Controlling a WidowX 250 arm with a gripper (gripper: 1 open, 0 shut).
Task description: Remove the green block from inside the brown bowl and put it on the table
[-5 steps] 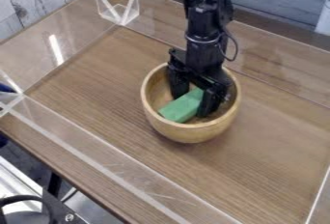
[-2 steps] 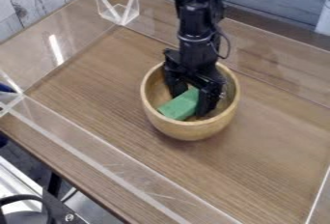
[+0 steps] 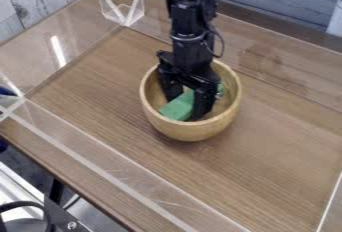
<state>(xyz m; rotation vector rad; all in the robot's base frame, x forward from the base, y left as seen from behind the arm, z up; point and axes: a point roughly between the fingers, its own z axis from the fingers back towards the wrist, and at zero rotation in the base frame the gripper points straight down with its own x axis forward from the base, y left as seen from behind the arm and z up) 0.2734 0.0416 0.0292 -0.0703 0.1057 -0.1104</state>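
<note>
The brown bowl (image 3: 160,123) sits near the middle of the table (image 3: 94,86). The green block (image 3: 175,109) lies tilted inside it, toward the bowl's left side. My gripper (image 3: 189,98) points straight down into the bowl and stands open, one black finger at the left inner wall and the other toward the right. The block's upper end lies between the fingers, and they are not clamped on it. The arm hides the back of the bowl's inside.
Low clear acrylic walls (image 3: 80,161) run around the tabletop's edges. A small clear V-shaped acrylic piece (image 3: 123,11) stands at the back left corner. Bare wood surrounds the bowl on all sides.
The arm and open gripper have moved a little left inside the bowl. The bowl seems nudged slightly left and back with them. The block still lies in the bowl.
</note>
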